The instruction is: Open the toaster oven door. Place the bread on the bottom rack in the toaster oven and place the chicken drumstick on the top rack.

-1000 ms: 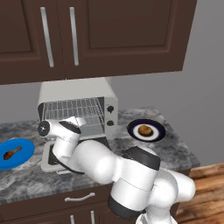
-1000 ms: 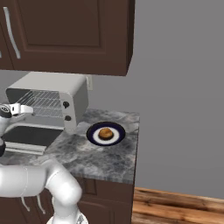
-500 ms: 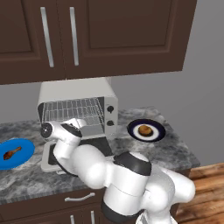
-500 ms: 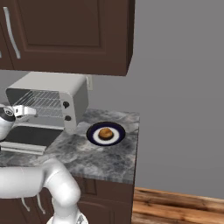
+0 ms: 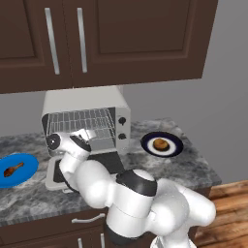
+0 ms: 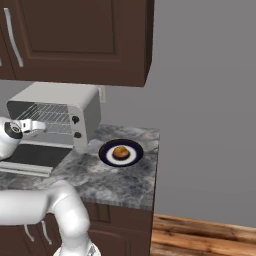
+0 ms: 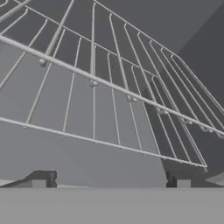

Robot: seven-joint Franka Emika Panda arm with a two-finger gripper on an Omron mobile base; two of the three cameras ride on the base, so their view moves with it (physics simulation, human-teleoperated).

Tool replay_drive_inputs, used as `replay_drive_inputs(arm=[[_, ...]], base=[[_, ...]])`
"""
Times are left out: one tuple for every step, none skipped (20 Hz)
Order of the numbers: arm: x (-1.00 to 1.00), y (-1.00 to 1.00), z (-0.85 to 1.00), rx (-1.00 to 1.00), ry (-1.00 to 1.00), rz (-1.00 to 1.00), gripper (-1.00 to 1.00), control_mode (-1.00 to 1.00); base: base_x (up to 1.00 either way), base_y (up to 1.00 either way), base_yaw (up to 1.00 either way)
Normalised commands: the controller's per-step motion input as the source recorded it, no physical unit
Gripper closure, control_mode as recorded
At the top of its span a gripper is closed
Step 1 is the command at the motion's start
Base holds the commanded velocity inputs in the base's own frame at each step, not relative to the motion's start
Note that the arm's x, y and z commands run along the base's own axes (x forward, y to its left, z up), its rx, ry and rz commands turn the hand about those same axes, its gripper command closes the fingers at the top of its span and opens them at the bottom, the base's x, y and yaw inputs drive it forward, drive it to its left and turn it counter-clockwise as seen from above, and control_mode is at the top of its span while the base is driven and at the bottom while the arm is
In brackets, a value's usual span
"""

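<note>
The toaster oven (image 5: 82,100) (image 6: 55,95) stands on the counter with its door (image 5: 110,162) (image 6: 30,156) folded down flat in front. My gripper (image 5: 87,135) (image 6: 37,125) (image 7: 109,181) hovers above the door at the oven mouth, open, with nothing between its fingertips (image 7: 41,179). Silver wire racks (image 5: 82,118) (image 7: 113,87) lie just ahead of it; I cannot tell top from bottom in the hand view. The round bread (image 5: 160,144) (image 6: 120,152) sits on a dark plate to the oven's right. The chicken drumstick (image 5: 13,169) lies on a blue plate at the left.
The dark plate (image 5: 173,138) (image 6: 106,156) is near the counter's right end, the blue plate (image 5: 24,162) near its left. Dark wall cabinets (image 5: 121,38) hang low over the oven. My white arm (image 5: 135,193) crosses the counter's front edge.
The hand has hardly moved in front of the oven; the arm's elbow has swung slightly left. The gripper stays open.
</note>
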Motion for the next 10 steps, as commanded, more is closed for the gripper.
replay_drive_inputs(arm=[[0.28, 0.07, -0.1, 0.0, 0.0, 0.0, -1.0, -1.0], [0.3, 0.06, -0.06, 0.0, 0.0, 0.0, -1.0, -1.0], [0.28, 0.04, -0.06, 0.0, 0.0, 0.0, -1.0, -1.0], [0.25, 0.07, -0.07, -0.01, 0.0, 0.0, -1.0, -1.0], [0.21, 0.13, -0.13, -0.03, 0.0, 0.0, -1.0, -1.0], [0.19, 0.14, -0.14, -0.05, 0.0, 0.01, -1.0, -1.0], [0.2, 0.12, -0.14, -0.06, 0.0, 0.01, -1.0, -1.0], [0.2, 0.12, -0.14, -0.06, 0.0, 0.01, -1.0, -1.0], [0.22, 0.12, -0.13, -0.05, 0.0, 0.0, -1.0, -1.0], [0.24, 0.13, -0.1, -0.06, 0.0, 0.0, -1.0, -1.0]], base=[[0.0, 0.0, 0.0], [0.0, 0.0, 0.0], [0.0, 0.0, 0.0], [0.0, 0.0, 0.0], [0.0, 0.0, 0.0], [0.0, 0.0, 0.0], [0.0, 0.0, 0.0], [0.0, 0.0, 0.0], [0.0, 0.0, 0.0], [0.0, 0.0, 0.0]])
